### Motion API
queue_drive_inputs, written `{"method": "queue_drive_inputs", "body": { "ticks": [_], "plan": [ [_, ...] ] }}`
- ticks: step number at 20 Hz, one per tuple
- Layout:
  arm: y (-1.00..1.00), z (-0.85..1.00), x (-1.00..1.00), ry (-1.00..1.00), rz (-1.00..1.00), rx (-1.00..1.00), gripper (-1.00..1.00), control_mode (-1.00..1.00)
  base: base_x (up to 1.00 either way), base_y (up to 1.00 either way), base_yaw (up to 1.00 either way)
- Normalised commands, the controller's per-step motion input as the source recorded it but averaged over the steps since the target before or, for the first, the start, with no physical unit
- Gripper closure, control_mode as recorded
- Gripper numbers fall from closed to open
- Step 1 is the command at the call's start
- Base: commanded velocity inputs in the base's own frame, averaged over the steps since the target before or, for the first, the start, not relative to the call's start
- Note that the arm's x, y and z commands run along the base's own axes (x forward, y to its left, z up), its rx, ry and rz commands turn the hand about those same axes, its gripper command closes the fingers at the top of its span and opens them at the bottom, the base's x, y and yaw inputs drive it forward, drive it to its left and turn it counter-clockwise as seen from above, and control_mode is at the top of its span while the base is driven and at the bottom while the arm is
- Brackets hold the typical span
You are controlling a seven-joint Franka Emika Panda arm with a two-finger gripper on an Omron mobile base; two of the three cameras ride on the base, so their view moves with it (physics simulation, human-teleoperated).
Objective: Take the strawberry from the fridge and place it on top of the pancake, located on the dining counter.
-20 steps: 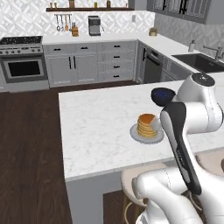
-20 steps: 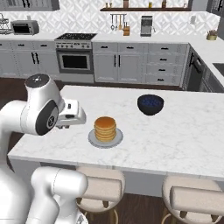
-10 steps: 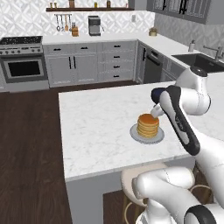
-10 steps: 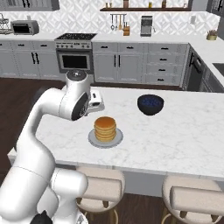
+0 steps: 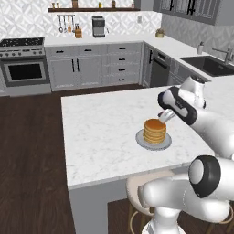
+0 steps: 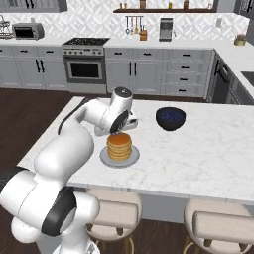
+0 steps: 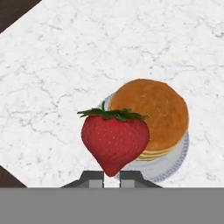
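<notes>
My gripper point(image 7: 111, 178) is shut on the strawberry point(image 7: 114, 140), a red berry with a green leafy cap held by its pointed end. Below and just beyond it lies the pancake point(image 7: 153, 113), a golden stack on a small round grey plate point(image 7: 173, 164). In the left base view the gripper point(image 5: 165, 114) hangs just above the far right edge of the pancake point(image 5: 155, 130) on the marble dining counter point(image 5: 105, 132). The right base view has the gripper point(image 6: 130, 122) just behind the pancake point(image 6: 119, 145). The fridge is out of view.
A dark blue bowl point(image 6: 170, 118) stands on the counter to the right of the stack. Two stools point(image 6: 116, 213) point(image 6: 223, 223) sit under the near edge. A stove point(image 5: 23, 68) and a sink point(image 5: 208, 64) line the far walls.
The arm has swung out from close to the base across the counter, bringing the gripper and strawberry up to the pancake stack. The stack and bowl have stayed put.
</notes>
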Motion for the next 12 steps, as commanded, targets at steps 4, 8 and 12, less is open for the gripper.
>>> {"method": "queue_drive_inputs", "body": {
  "ticks": [4,8,12],
  "plan": [
    [-0.17,-0.37,1.0,0.02,0.19,0.03,1.0,-1.0,0.0,0.0,0.0],
    [0.0,-0.26,0.83,0.03,0.17,0.0,1.0,-1.0,0.0,0.0,0.0],
    [0.0,-0.38,0.34,0.09,0.13,0.0,1.0,-1.0,0.0,0.0,0.0]
  ]
}}
